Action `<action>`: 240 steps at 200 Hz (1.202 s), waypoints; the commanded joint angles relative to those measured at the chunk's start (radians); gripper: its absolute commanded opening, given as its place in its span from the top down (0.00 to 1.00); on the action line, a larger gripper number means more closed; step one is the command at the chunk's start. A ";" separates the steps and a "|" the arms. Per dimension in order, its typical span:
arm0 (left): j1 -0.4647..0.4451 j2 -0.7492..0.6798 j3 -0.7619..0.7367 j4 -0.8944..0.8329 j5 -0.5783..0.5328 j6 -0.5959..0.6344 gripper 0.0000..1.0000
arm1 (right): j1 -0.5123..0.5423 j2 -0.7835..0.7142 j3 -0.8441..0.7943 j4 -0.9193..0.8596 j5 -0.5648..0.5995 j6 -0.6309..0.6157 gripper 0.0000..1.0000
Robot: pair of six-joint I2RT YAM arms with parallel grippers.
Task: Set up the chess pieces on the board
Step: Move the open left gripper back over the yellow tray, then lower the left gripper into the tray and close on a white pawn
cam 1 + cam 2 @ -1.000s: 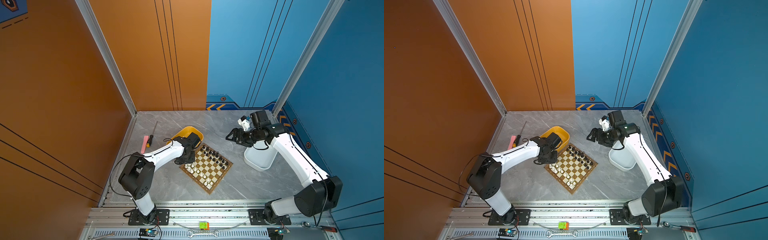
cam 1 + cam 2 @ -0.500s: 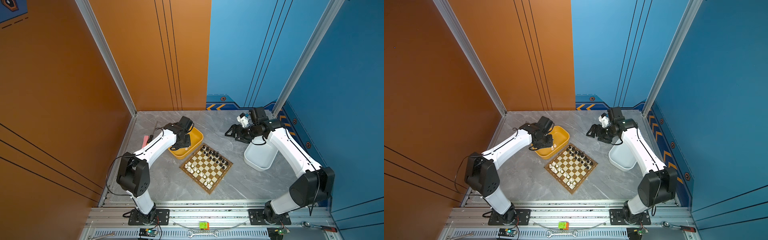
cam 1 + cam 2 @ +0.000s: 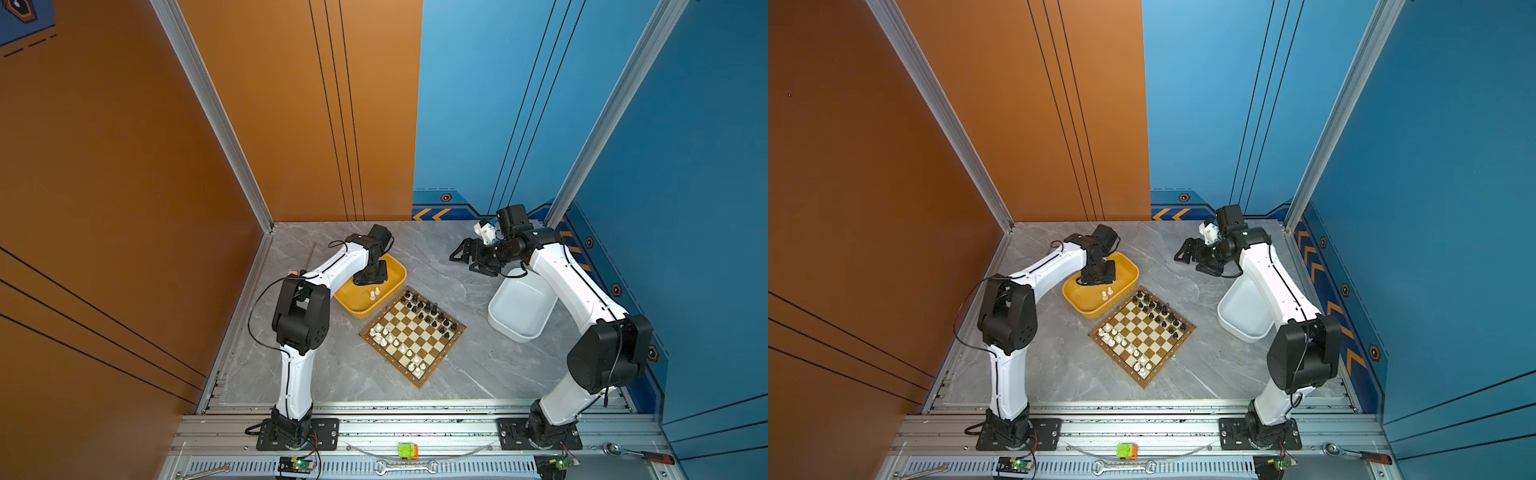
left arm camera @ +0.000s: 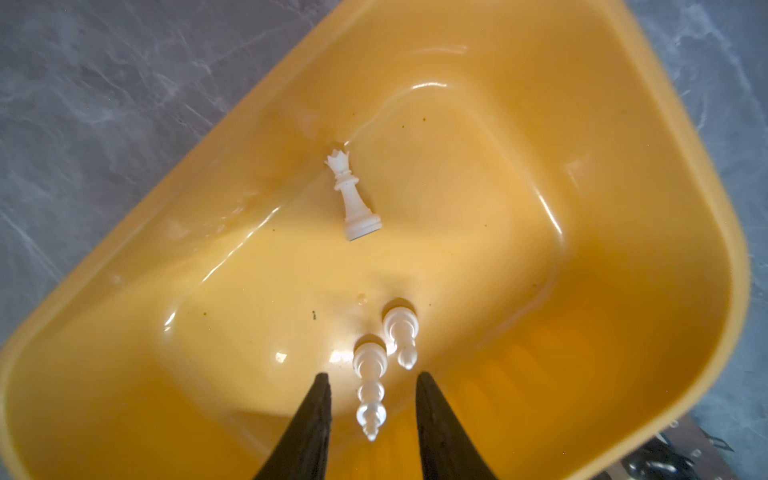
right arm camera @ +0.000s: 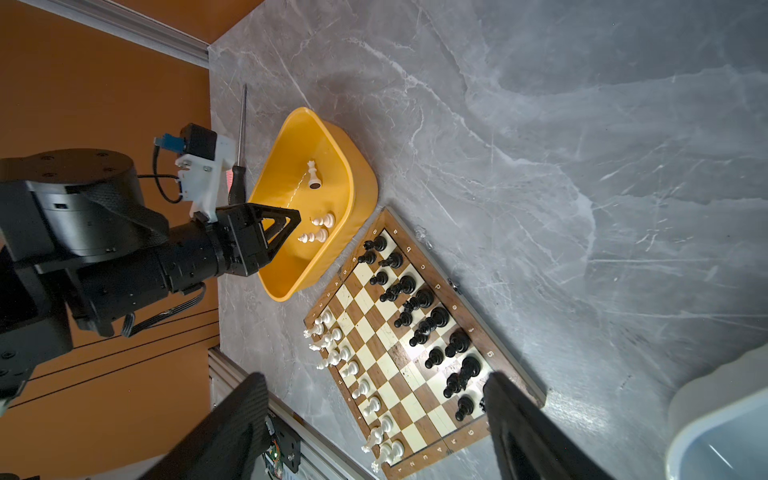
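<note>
Well, the left tool (image 4: 370, 375) hangs over the yellow tray (image 4: 602, 104), part-open, empty, lined up on an upright white piece (image 4: 370, 390) inside. I'd drop straight, pinch its stem, miss its neighbour (image 4: 401, 336). The board (image 3: 424, 336) lies beside the tray; the right tool (image 5: 374, 376) gapes empty, well apart.

We see both top views evenly bright and sharp, with only soft shadows. In the left wrist view, glare streaks the glossy yellow tray (image 4: 623, 208) and the two white pieces (image 4: 370, 365) closest to the lens blur. In the right wrist view, a bright patch shines on the table beside the board (image 5: 417, 355).
</note>
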 commanded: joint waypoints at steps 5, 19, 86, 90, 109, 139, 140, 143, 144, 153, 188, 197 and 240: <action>0.010 0.033 0.039 -0.047 0.023 0.028 0.65 | -0.019 0.013 0.039 -0.005 -0.015 -0.002 0.16; 0.010 0.038 0.039 -0.054 0.029 0.032 0.65 | -0.025 0.018 0.044 -0.011 -0.014 -0.002 0.16; 0.006 0.032 -0.013 -0.058 0.037 0.043 0.67 | -0.034 0.041 0.054 -0.029 -0.016 -0.006 0.16; 0.005 0.035 -0.013 -0.057 0.037 0.042 0.67 | -0.032 0.041 0.054 -0.028 -0.015 -0.006 0.16; 0.005 0.045 -0.013 -0.057 0.038 0.041 0.70 | -0.033 0.043 0.057 -0.030 -0.016 -0.006 0.16; 0.007 0.049 -0.009 -0.057 0.037 0.046 0.71 | -0.032 0.037 0.057 -0.033 -0.010 -0.005 0.16; 0.007 0.049 -0.009 -0.058 0.036 0.045 0.71 | -0.033 0.036 0.055 -0.033 -0.010 -0.005 0.16; 0.006 0.049 -0.008 -0.058 0.036 0.046 0.71 | -0.032 0.035 0.055 -0.033 -0.011 -0.004 0.16; 0.006 0.049 -0.008 -0.058 0.034 0.046 0.71 | -0.032 0.034 0.055 -0.033 -0.010 -0.004 0.16; 0.008 0.049 -0.009 -0.058 0.037 0.050 0.71 | -0.031 0.031 0.051 -0.033 -0.006 -0.003 0.16; 0.008 0.050 -0.016 -0.057 0.041 0.057 0.71 | -0.029 0.013 0.036 -0.033 0.002 0.002 0.16; 0.010 0.050 -0.018 -0.057 0.042 0.060 0.72 | -0.029 0.008 0.033 -0.033 0.005 0.002 0.16; 0.008 0.041 -0.034 -0.057 0.047 0.064 0.71 | -0.017 -0.006 0.022 -0.033 0.016 0.007 0.16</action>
